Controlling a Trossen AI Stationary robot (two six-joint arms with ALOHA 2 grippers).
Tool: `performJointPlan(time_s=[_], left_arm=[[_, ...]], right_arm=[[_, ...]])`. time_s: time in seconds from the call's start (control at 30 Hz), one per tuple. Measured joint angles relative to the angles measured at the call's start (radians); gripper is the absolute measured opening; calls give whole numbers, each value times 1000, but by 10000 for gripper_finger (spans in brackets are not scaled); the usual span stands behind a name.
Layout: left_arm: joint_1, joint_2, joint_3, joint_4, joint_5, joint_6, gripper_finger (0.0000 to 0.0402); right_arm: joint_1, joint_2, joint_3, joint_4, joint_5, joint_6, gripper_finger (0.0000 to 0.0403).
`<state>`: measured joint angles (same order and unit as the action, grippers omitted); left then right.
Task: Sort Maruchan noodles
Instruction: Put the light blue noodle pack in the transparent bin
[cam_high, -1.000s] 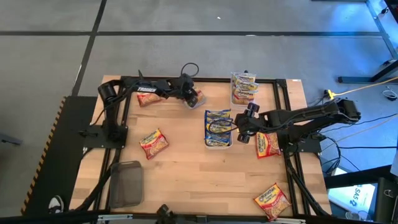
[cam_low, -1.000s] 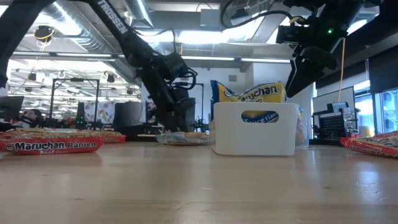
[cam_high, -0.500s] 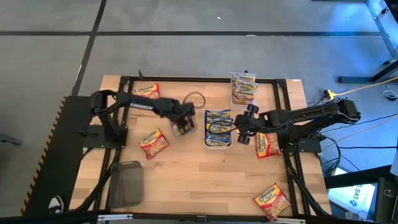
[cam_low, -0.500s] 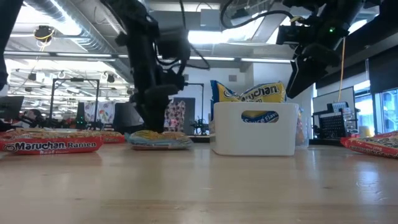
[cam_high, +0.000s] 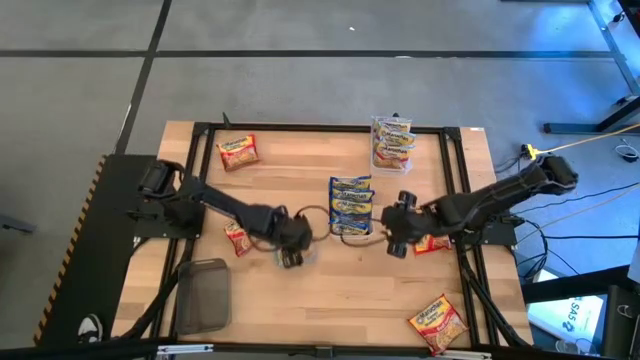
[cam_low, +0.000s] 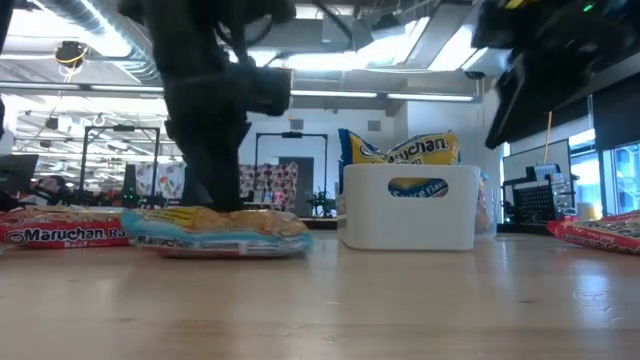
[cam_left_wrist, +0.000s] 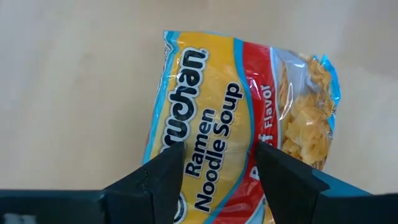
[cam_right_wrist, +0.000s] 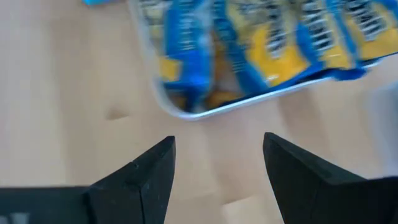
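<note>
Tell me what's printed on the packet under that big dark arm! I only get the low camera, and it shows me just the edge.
Observer: The ramen packet says Ramen Noodle Soup. It is yellow with a red flavor band, and the left gripper has its fingers across the middle.
Operator: Is the other claw holding one too?
Observer: No. The right gripper is open, with only bare table between its fingers.
Operator: Are more noodles hiding behind the white box?
Observer: Yes. Beyond the white tray, another pile of packets sits near the table's far edge.
</note>
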<state>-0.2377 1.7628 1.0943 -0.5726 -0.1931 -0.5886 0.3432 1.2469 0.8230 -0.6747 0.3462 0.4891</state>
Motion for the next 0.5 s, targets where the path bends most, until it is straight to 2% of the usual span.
performJointPlan(time_s=[0.27, 0.5], left_arm=[[-157, 69, 4, 223, -16, -27, 194], [-252, 139, 1, 500, -7, 152, 194]], right_arm=[[237, 9, 0, 117, 43, 208, 218], [379, 73, 0, 332, 85, 246, 218]])
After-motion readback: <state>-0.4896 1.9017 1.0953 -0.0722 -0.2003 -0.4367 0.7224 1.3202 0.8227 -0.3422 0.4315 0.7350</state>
